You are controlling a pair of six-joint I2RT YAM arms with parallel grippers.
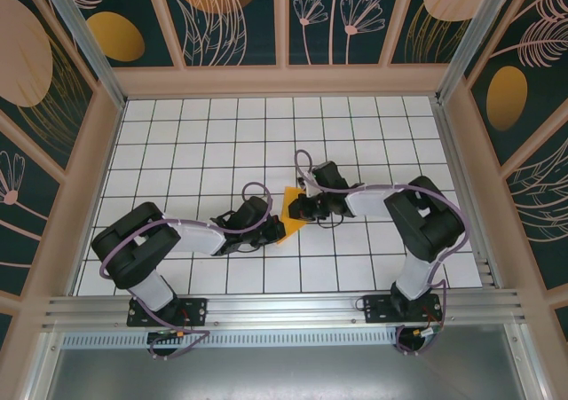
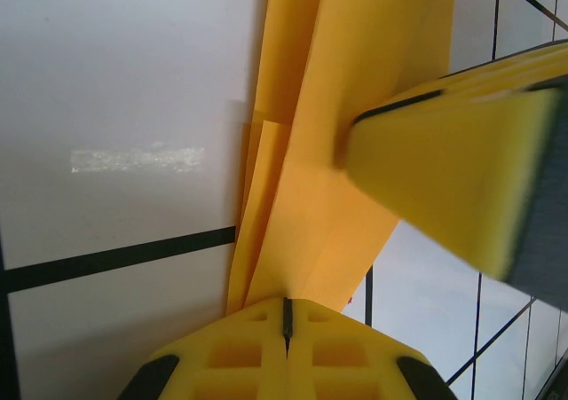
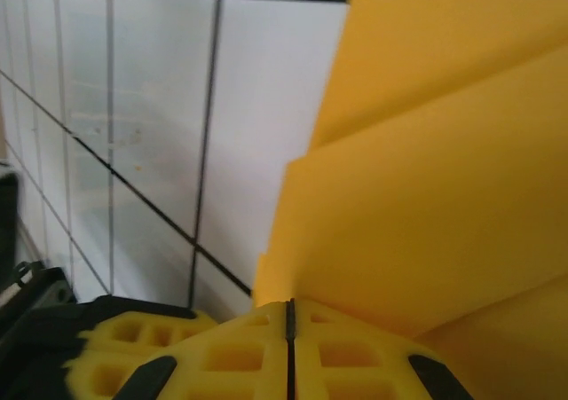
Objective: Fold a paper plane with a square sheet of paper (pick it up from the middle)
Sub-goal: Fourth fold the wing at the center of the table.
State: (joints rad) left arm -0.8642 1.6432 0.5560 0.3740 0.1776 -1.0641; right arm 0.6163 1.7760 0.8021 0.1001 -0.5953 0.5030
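Your left gripper (image 2: 286,302) clamps the folded paper (image 2: 324,187), your right gripper (image 3: 289,304) presses on it, and the left wrist view shows both on it.

Folded orange-yellow paper (image 1: 291,210) lies on the white gridded table (image 1: 177,152).

Right gripper (image 3: 289,311), jaws pressed together, presses on the folded sheet of paper (image 3: 444,196) on the white gridded tabletop (image 3: 151,134).
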